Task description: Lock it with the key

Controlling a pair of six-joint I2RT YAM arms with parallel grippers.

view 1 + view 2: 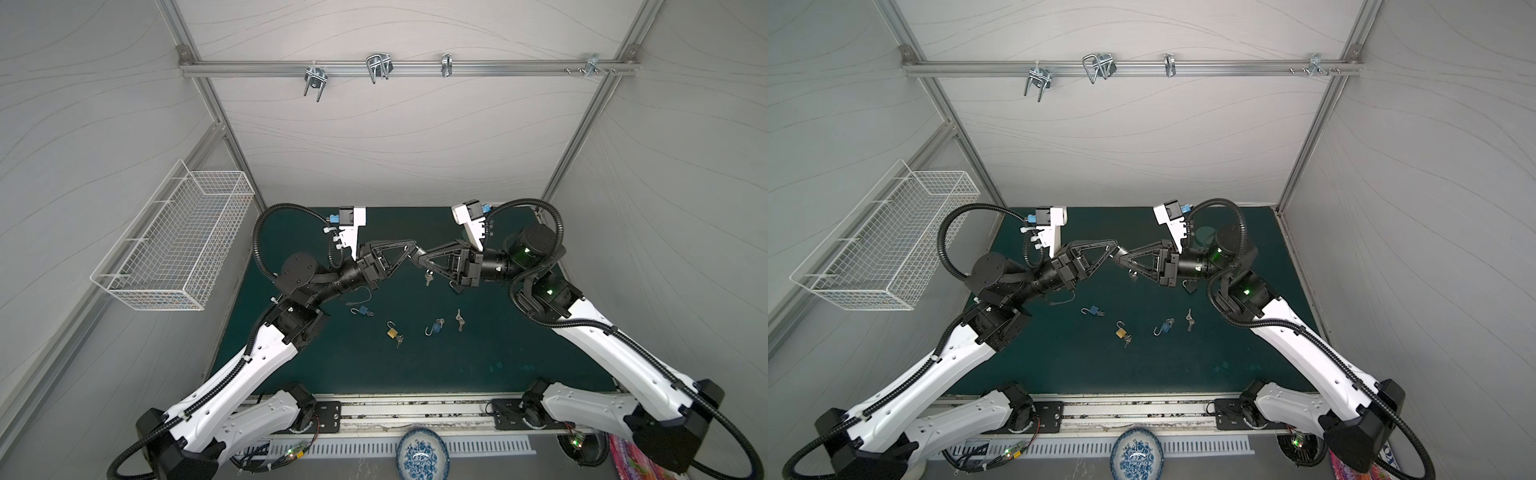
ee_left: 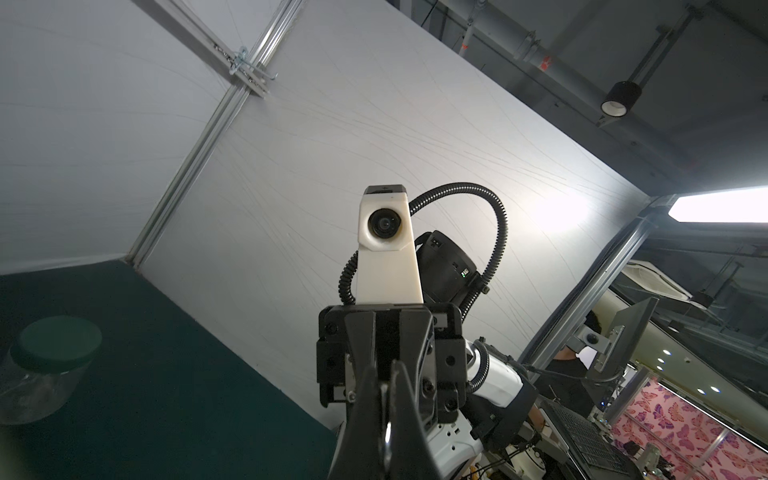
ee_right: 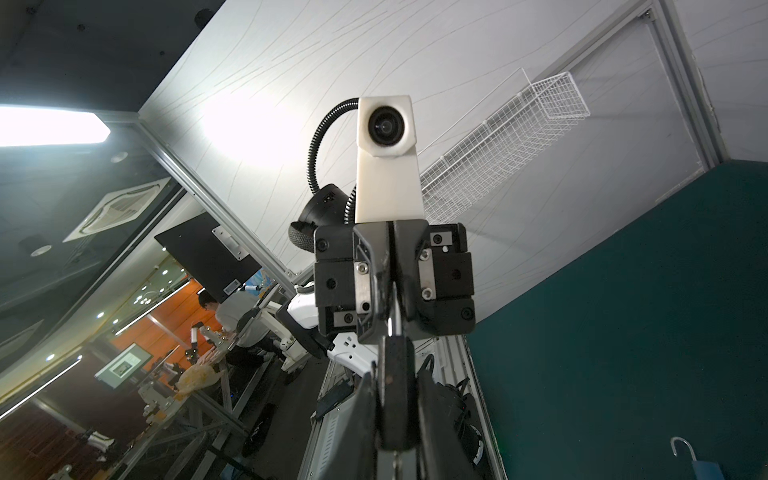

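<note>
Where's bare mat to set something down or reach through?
Free: near strip of dark green mat, between padlocks and aluminium front rail; far strip behind the grippers. Crowded: mid-mat, blue padlock, brass padlock, second blue padlock, loose silver keys, just nearer than left gripper and right gripper, tip to tip, the right clamping a dark block.

Worktop: matt dark-green mat. Walls: matt white panels with thin wavy lines. Rail, upper frame: brushed aluminium. Hooks: shiny steel. Wire basket, left: white-coated metal wire. Arm shells: glossy white plastic. Fingers: matt black plastic. Brass padlock, lower centre: yellow metal, bright shackle. Left blue padlock: blue-coated body, steel shackle. Keys: silvery metal. Black padlock: matt. Bowl, bottom edge: glazed blue-and-white ceramic. Jar: clear, glass or plastic unclear, with a matt green lid.
</note>
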